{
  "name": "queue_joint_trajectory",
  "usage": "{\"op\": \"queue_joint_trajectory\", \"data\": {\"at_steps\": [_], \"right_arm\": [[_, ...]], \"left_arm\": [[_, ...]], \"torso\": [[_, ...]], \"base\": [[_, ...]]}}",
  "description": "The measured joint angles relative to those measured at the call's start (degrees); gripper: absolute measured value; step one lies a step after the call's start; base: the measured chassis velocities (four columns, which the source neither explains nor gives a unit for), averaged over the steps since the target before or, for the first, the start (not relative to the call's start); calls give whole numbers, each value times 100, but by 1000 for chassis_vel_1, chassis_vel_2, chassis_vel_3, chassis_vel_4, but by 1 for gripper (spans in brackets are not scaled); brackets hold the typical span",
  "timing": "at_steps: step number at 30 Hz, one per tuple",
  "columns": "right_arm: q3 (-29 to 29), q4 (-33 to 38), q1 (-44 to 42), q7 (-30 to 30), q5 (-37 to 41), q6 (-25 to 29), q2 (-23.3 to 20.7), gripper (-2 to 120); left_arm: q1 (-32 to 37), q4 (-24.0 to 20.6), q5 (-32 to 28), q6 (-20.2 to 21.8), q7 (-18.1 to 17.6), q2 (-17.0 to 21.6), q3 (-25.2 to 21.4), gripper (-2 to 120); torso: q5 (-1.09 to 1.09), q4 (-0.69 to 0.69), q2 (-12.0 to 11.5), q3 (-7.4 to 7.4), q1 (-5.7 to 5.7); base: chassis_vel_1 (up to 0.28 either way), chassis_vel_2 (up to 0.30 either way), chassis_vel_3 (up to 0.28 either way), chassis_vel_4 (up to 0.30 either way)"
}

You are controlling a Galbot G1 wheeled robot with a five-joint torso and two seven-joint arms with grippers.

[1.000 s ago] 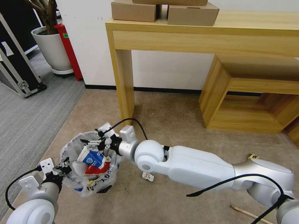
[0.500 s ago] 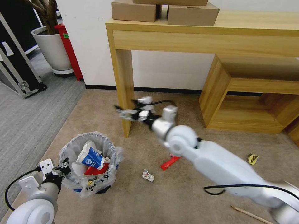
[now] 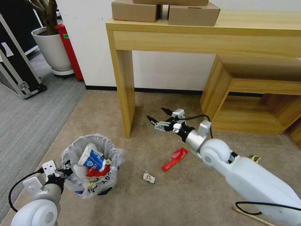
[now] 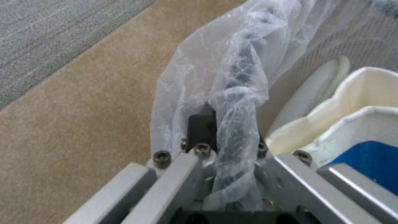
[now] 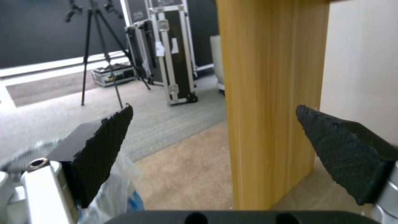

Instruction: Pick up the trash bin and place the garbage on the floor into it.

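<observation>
The trash bin (image 3: 74, 145), black with a crinkly white bag, stands on the beige carpet floor (image 3: 188, 197) at the lower left. Inside lie a blue-white cup (image 3: 92, 159), red scraps and a white slipper (image 4: 315, 93). My left gripper (image 3: 65, 170) is shut on its bag-covered rim (image 4: 234, 124). My right gripper (image 3: 159, 115) hangs open and empty above the carpet, just right of the table leg (image 5: 269, 102). Garbage on the floor: a red wrapper (image 3: 175, 158), a crumpled white piece (image 3: 149, 177), a yellow wrapper (image 3: 255, 158) and a wooden stick (image 3: 250, 216).
A wooden table (image 3: 200, 37) with cardboard boxes (image 3: 166, 11) spans the back, a low wooden shelf (image 3: 250, 100) under its right side. Grey carpet (image 3: 28, 119), a white planter (image 3: 53, 50) and black cases (image 3: 15, 72) lie to the left.
My right arm swung from above the bin to the right, past the table leg, and now sits slightly higher near the red wrapper. The left gripper and the bin stayed put.
</observation>
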Motion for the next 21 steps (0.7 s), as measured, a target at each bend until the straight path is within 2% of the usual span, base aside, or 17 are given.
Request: {"op": "queue_joint_trajectory", "data": {"at_steps": [3, 4, 7, 9, 10, 12, 13, 16, 17, 19, 20, 21], "right_arm": [[21, -109, -245, -120, -428, 131, -108, 100], [-25, -290, -395, -128, -845, 173, -195, 100], [-243, -526, -490, -26, -1291, 36, -320, 99], [-706, -737, -425, 380, -1503, -474, -455, 98], [-706, -737, -425, 380, -1503, -474, -455, 98], [-1060, -837, -279, 732, -1466, -1044, -484, 96], [-1060, -837, -279, 732, -1466, -1044, -484, 96], [-1419, -837, -80, 1019, -1164, -1691, -438, 99], [-1419, -837, -80, 1019, -1164, -1691, -438, 99], [-1656, -704, 90, 1310, -743, -2333, -347, 100], [-1656, -704, 90, 1310, -743, -2333, -347, 100], [-1731, -648, 149, 1439, -532, -2585, -294, 100]], "left_arm": [[2, 1, 3, -12, 3, -3, -3, 1], [-3, 2, 3, -18, 6, -6, -4, 1], [-17, 2, 6, -21, 9, -20, -3, 1], [-31, 3, 29, -23, 12, -63, 7, 1], [-31, 3, 29, -23, 12, -63, 7, 1], [-30, 17, 82, -41, 31, -111, 32, 1], [-30, 17, 82, -41, 31, -111, 32, 1], [-21, 48, 151, -75, 65, -167, 47, 1], [-21, 48, 151, -75, 65, -167, 47, 1], [-15, 61, 179, -88, 74, -200, 62, 1], [-15, 61, 179, -88, 74, -200, 62, 1], [-16, 67, 187, -90, 78, -206, 69, 1]], "torso": [[0, -1, 0, 0, 0], [0, -2, 0, 0, 0], [1, -3, 0, 0, 1], [0, -2, 0, 1, 0], [0, -2, 0, 1, 0], [0, -2, 0, 0, 0], [0, -2, 0, 0, 0], [0, -2, 0, 1, 0], [0, -2, 0, 1, 0], [-1, -1, 0, 1, 0], [-1, -1, 0, 1, 0], [-1, -1, 0, 1, 0]], "base": [[0, 0, 0, 0], [0, 0, 0, 0], [0, 0, 0, 0], [0, 0, 0, 0], [0, 0, 0, 0], [0, 0, 0, 0], [0, 0, 0, 0], [0, 0, 0, 0], [0, 0, 0, 0], [0, 0, 0, 0], [0, 0, 0, 0], [0, 0, 0, 0]]}}
